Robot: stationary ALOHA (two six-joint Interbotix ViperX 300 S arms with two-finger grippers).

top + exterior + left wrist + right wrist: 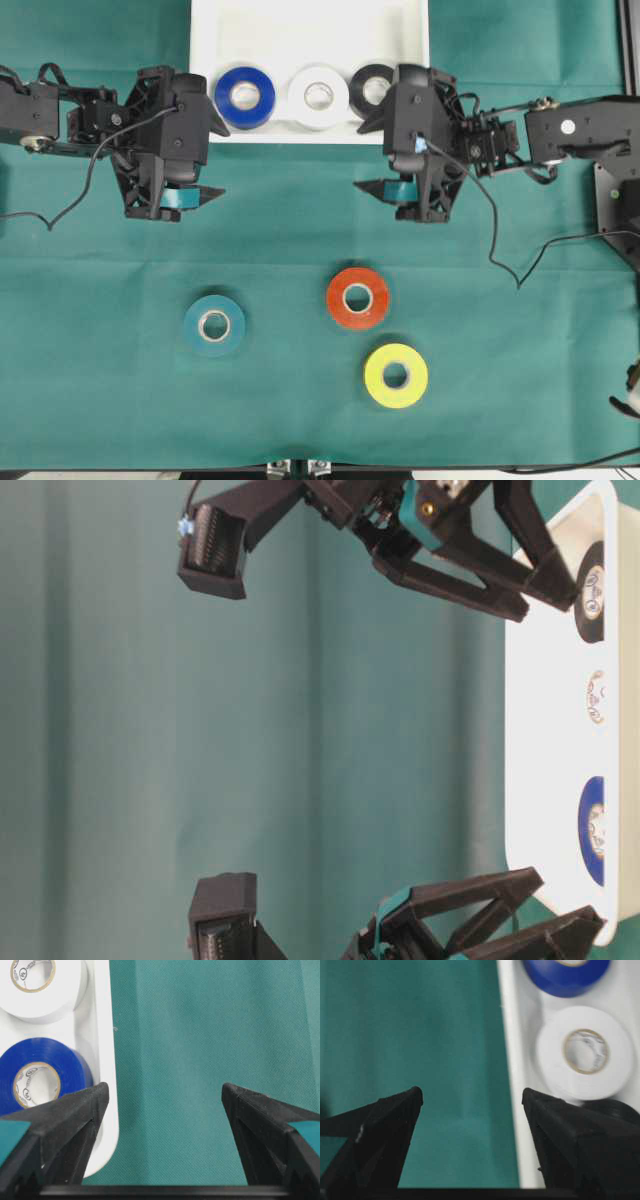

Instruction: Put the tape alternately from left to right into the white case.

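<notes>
While three rolls sit in the case [300, 20] behind both spread, empty grippers [190, 197] [385, 190], three wait ahead on the cloth [120, 400].

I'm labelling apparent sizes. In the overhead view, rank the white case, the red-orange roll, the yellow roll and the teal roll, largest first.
1. white case, by far the largest.
2. red-orange roll, yellow roll and teal roll: these look alike, so no ranking among them.

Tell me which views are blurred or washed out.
Right wrist view: white roll and case rim smeared by motion. Overhead view: the case is blown out to flat white. Left wrist view: sharp, cloth weave visible. Table-level view: turned sideways, soft.
</notes>
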